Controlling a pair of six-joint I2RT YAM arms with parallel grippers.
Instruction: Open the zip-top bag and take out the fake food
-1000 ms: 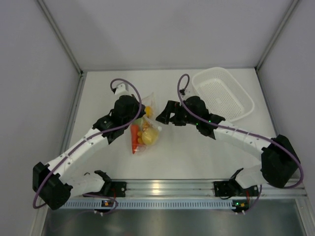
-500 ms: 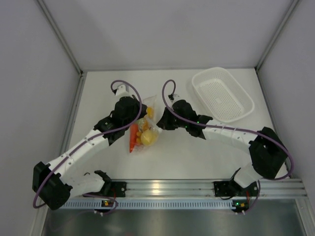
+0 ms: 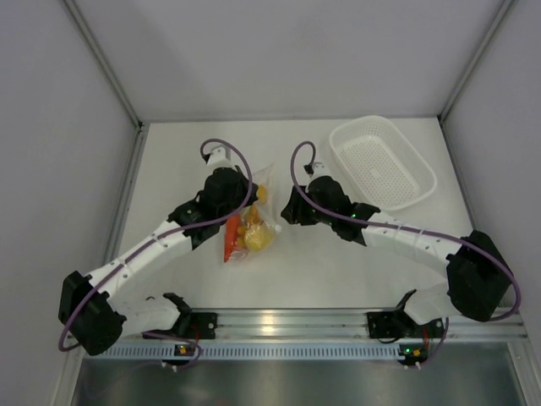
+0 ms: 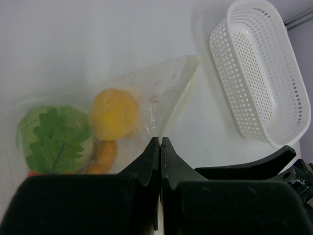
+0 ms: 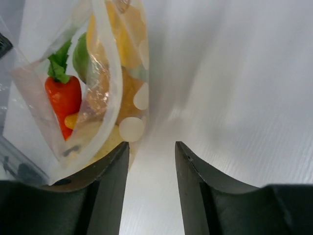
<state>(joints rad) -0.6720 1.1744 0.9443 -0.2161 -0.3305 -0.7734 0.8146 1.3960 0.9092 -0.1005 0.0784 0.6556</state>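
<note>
The zip-top bag [image 3: 248,230] lies on the table between my two grippers, clear with white dots, holding the fake food: a yellow lemon [image 4: 115,113], an orange piece [image 4: 103,154], a green leafy piece [image 4: 54,142] and a red-orange green-topped carrot [image 5: 63,98]. My left gripper [image 3: 250,197] [image 4: 160,140] is shut, its tips pinching the bag's clear edge [image 4: 168,105]. My right gripper [image 3: 288,211] [image 5: 151,146] is open and empty, well above the table. The bag's dotted side [image 5: 131,128] lies just off its left finger [image 5: 110,176].
A white perforated oval basket [image 3: 423,173] stands at the back right and also shows in the left wrist view [image 4: 257,68]. Grey walls enclose the table on three sides. The arm bases sit on a metal rail [image 3: 270,323] along the near edge.
My right gripper dipped and turned beside the bag's right side. My left gripper shifted slightly up and right with the bag's top edge.
</note>
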